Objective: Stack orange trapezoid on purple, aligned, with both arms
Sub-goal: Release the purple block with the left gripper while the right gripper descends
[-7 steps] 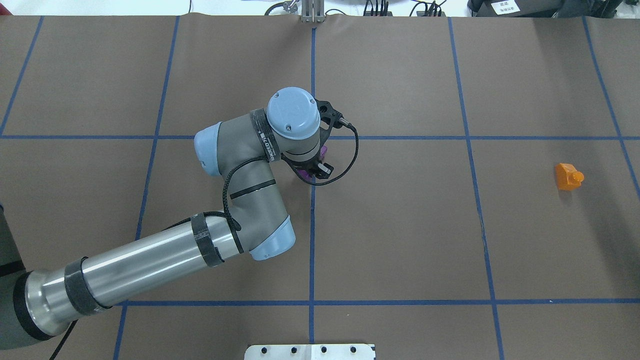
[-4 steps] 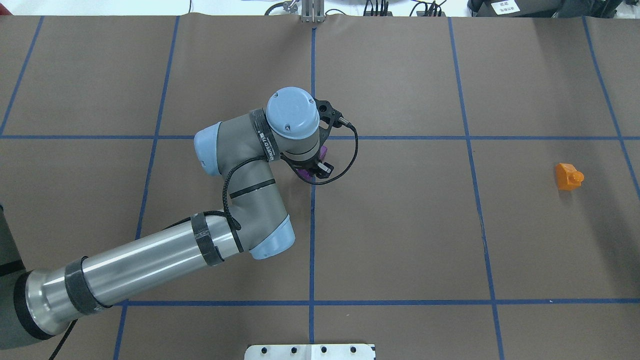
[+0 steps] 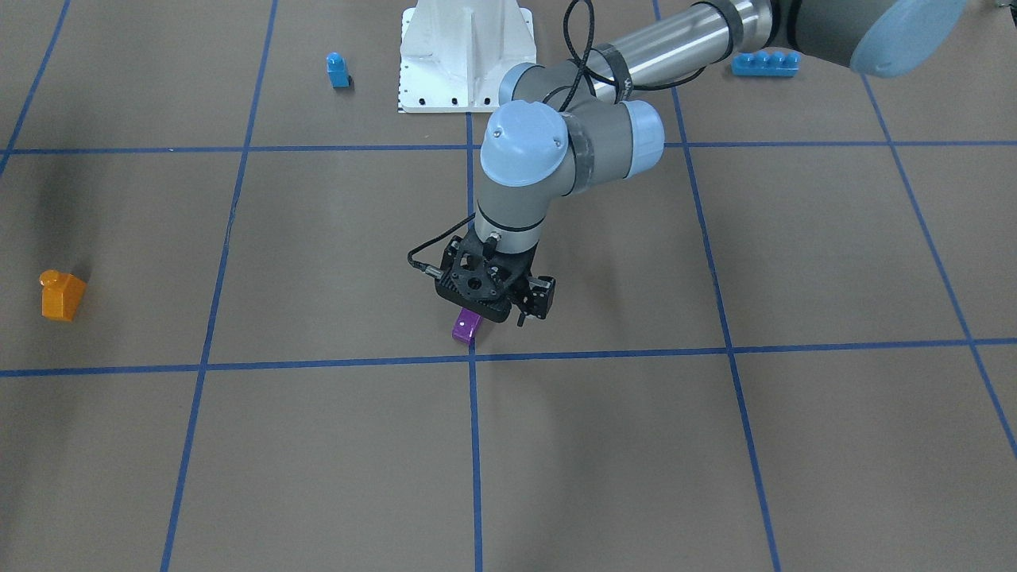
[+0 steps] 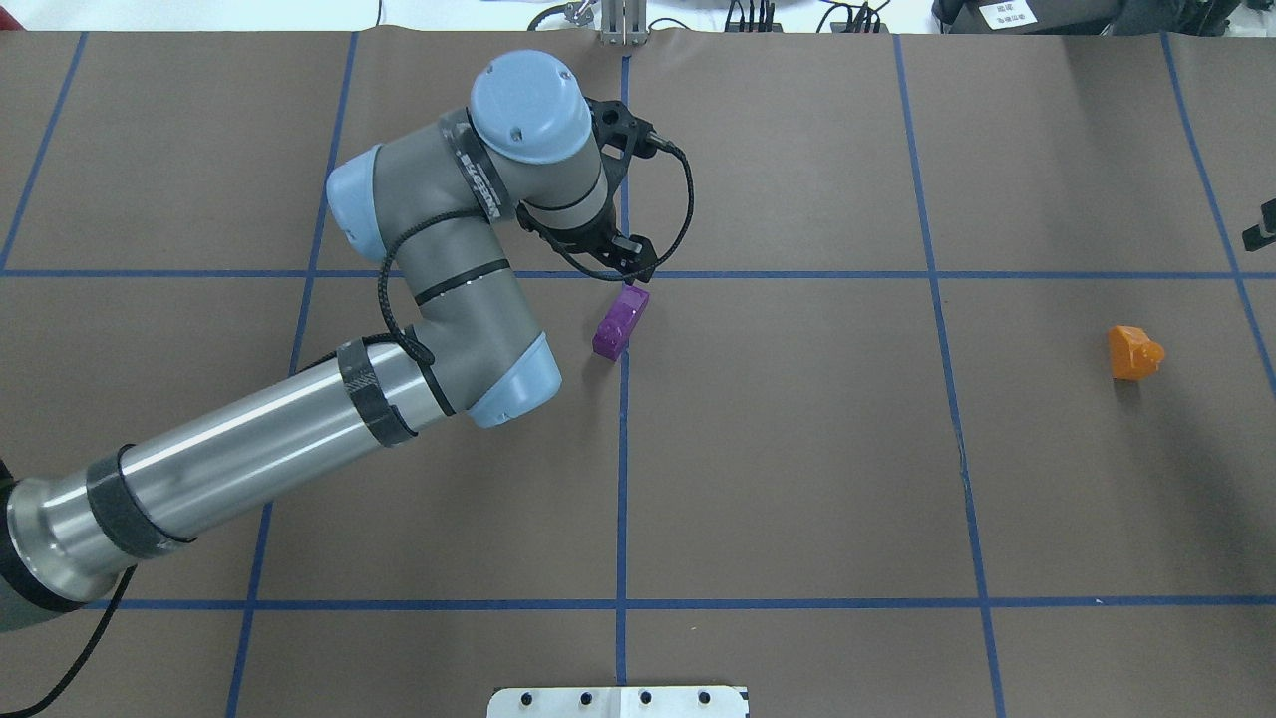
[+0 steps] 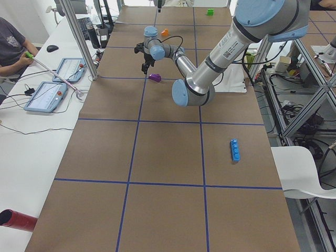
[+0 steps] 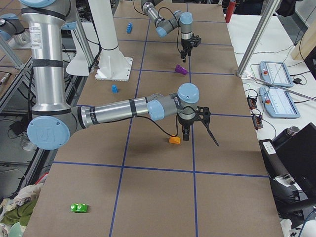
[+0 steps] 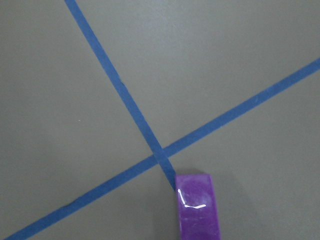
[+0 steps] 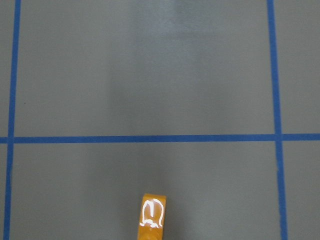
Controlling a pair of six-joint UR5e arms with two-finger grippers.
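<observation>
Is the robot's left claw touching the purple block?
Apart. In the exterior right view, the left gripper hangs above the purple block, and a strip of brown table shows between its tips and the block.

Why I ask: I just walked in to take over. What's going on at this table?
The left arm's end effector hovers just past the small glossy purple plastic brick, which lies free on the brown paper-covered table beside a blue tape crossing. The right arm's end effector hangs near the small glossy orange plastic trapezoid brick, which sits on the table far from the purple one, ungripped. Nothing is stacked yet.
</observation>
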